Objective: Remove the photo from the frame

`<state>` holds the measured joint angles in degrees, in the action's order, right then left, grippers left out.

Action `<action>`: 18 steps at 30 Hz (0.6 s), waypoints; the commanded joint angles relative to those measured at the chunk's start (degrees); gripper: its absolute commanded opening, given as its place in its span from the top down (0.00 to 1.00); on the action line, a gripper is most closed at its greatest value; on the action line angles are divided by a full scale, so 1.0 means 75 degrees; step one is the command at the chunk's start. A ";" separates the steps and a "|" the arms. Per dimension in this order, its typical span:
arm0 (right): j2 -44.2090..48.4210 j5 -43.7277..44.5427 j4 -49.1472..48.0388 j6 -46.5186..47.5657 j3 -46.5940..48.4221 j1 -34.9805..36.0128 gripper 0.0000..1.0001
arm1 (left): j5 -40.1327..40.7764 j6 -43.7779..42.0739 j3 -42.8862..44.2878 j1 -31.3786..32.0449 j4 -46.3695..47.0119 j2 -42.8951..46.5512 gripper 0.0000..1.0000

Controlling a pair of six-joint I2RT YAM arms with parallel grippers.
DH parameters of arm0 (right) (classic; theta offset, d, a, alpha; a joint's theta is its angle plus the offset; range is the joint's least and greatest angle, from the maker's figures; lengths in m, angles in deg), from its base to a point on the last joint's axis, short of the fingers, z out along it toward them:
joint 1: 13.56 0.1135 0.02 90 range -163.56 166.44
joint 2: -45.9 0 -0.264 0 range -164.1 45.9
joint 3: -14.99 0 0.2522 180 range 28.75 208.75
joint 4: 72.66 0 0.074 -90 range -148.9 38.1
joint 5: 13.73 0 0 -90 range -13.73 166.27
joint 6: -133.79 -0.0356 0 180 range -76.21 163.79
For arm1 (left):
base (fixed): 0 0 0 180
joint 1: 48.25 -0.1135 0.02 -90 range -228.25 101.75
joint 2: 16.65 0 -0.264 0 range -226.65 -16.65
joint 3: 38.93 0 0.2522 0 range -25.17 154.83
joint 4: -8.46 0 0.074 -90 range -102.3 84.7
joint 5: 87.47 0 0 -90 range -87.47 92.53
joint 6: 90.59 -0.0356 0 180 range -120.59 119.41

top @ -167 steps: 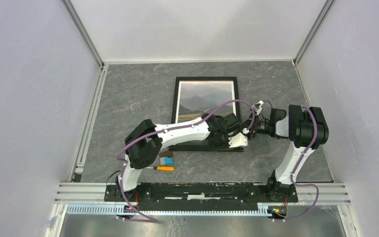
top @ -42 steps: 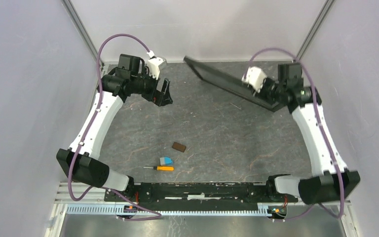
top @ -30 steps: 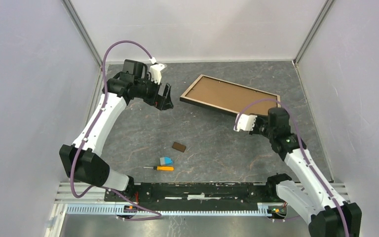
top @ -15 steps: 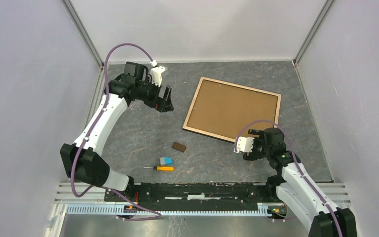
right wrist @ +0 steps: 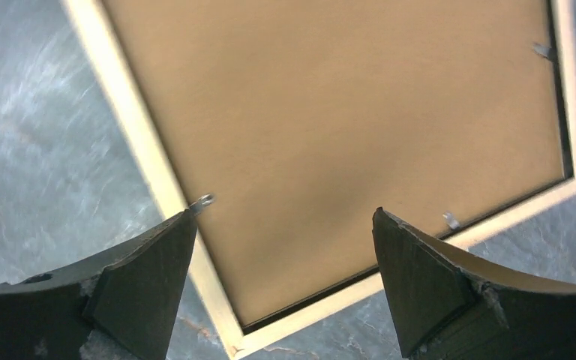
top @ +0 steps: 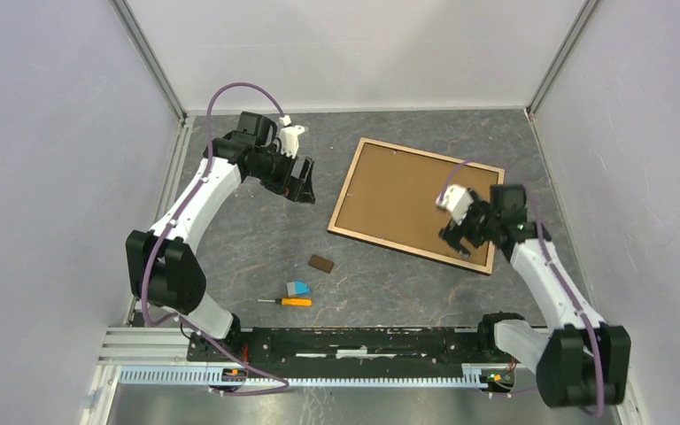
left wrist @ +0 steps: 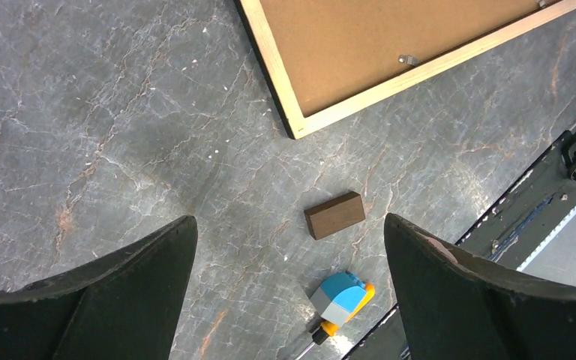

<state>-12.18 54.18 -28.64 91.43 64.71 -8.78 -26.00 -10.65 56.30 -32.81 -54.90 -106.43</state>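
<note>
Frame [top: 346,186]: face-down, 1 o'clock.
Right gripper [right wrist: 283,212]: spread wide, empty, over backing board [right wrist: 330,112].
Left gripper [left wrist: 289,218]: wide, empty.
Next: I judged tabs [right wrist: 202,201] needed swivelling aside first.

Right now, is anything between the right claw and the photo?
Yes. The frame lies face down, so its brown backing board, held by metal tabs, covers the inside below the open right claw. The photo is hidden.

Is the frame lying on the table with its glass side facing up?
No, the frame lies face down, with its brown backing board turned up toward the top camera.
</note>
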 commanded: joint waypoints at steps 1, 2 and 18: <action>-0.1092 -0.0825 0.0016 -0.1963 0.1338 -0.1418 0.06 | 0.0173 -0.0405 0.0280 -0.0018 0.0200 -0.0040 0.00; -0.1354 -0.0753 -0.0076 -0.2350 0.1472 -0.1694 0.07 | 0.0260 -0.0350 0.0222 -0.0020 0.0328 -0.0008 0.00; -0.4430 0.0392 -0.1512 -0.3947 0.1908 -0.3261 0.27 | 0.1054 0.0274 0.0910 0.0388 0.0672 -0.0995 0.00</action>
<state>-44.68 55.82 -35.52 64.21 77.63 -33.17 -19.57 -10.85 61.50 -30.12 -51.01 -114.73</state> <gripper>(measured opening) 0.766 0.996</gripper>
